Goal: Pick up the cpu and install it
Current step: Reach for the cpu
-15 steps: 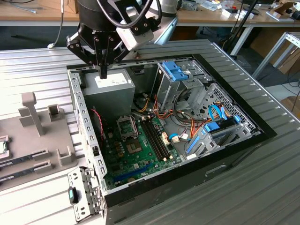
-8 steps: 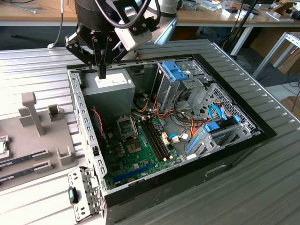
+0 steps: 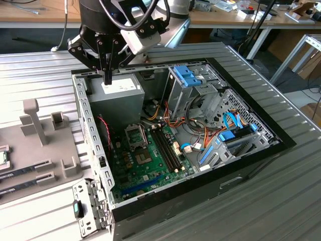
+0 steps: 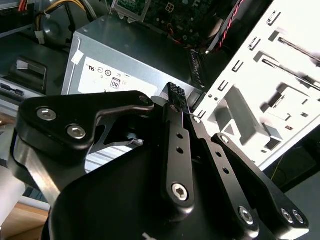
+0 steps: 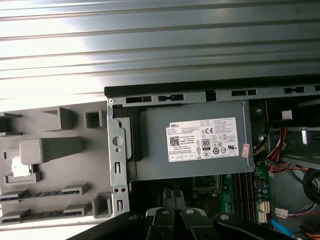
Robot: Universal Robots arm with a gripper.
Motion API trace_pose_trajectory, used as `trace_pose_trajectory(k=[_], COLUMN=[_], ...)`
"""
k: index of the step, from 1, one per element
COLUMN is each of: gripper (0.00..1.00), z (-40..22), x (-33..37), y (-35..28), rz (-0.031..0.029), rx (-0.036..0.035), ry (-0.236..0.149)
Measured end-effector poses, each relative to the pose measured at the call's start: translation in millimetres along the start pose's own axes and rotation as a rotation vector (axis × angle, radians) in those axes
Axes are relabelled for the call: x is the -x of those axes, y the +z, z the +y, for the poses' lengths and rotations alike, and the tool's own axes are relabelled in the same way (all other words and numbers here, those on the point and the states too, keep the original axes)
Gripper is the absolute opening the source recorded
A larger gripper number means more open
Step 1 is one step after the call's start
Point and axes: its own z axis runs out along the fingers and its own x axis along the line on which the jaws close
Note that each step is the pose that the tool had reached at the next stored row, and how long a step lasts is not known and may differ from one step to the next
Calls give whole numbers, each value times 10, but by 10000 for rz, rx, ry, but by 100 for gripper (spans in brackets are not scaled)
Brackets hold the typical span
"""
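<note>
- The gripper (image 3: 107, 79) hangs over the open computer case (image 3: 83, 113), just above the corner of the grey power supply (image 3: 118, 95) beside the case wall. In the second wrist view its fingers (image 4: 178, 145) are pressed together with nothing between them.
- The cpu (image 5: 18, 168) lies in a recess of the grey holder (image 5: 62, 172) on the table (image 3: 45, 65), outside the case. In the exterior view it sits at the far left edge (image 3: 2, 157), well apart from the gripper.
- The step in hand looks like the reach for the cpu; nothing has been picked up.
- To do it well, the fingers should spread before they go down, come straight down over the chip, and close on two opposite edges of the rim. That way it lifts level and does not catch the recess walls.
- The holder's upright post (image 3: 32, 118) stands near the cpu, so the approach should keep clear of it.
- The cpu lies flat with its metal top up. It is square, so it has no long axis, and its edges run in line with the holder's edges.
- The silver socket frame (image 3: 135, 135) sits on the green board beside the power supply.
</note>
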Motion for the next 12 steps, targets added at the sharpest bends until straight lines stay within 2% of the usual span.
trace_pose_trajectory(k=[12], gripper=[11], z=[-4], x=[-46], y=[-1], rz=[0], rx=[0], ry=[0])
